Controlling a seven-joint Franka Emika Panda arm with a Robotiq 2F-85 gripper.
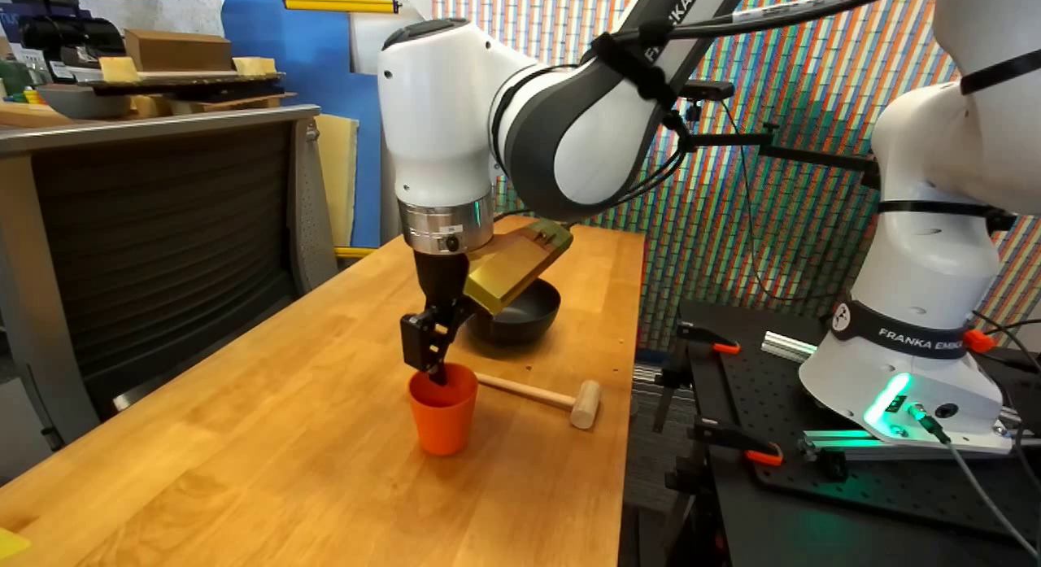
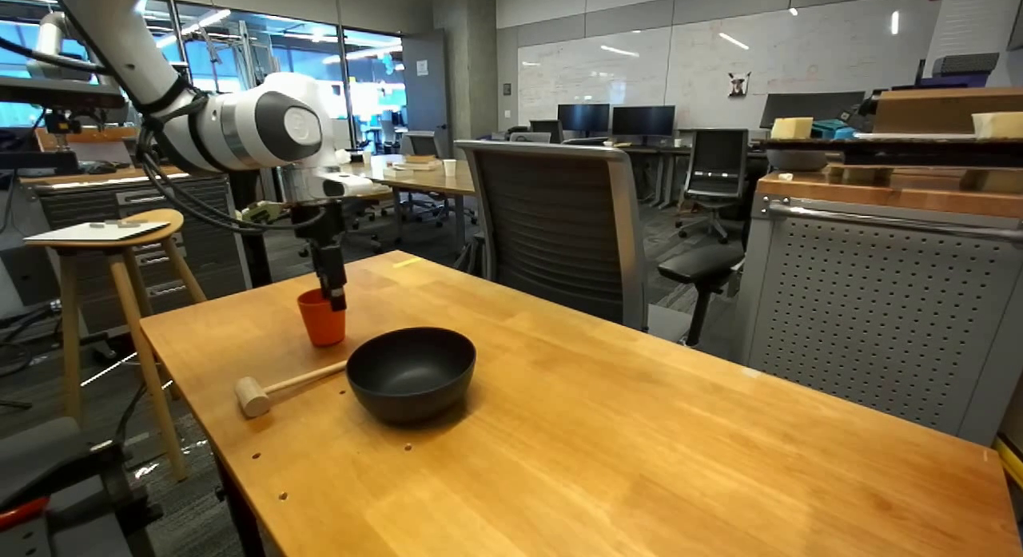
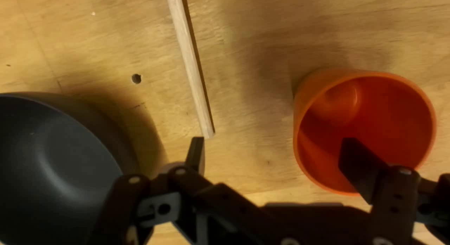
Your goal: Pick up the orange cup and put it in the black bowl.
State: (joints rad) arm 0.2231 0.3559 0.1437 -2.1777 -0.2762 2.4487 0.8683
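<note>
Most of the task is not yet done. The orange cup [image 2: 321, 325] stands upright on the worktop [image 2: 639, 429], outside the black bowl [image 2: 411, 381]; in an exterior view its place is toward the left corner of the worktop. I judge only the approach as done: the hand [image 3: 273, 144] has its two fingers wide apart, one over or just within the mouth of the cup, the other outside, on the side of the bowl. The cup wall is therefore between them, but nothing is clamped. What is left is to grip, to lift, to carry over and to release. In the cup I see no object except perhaps this finger; its depth I cannot tell. The bowl, upright toward the left edge, shows only its bare dark inside. A wooden mallet [image 2: 257, 395] lies with its head toward this edge.
</note>
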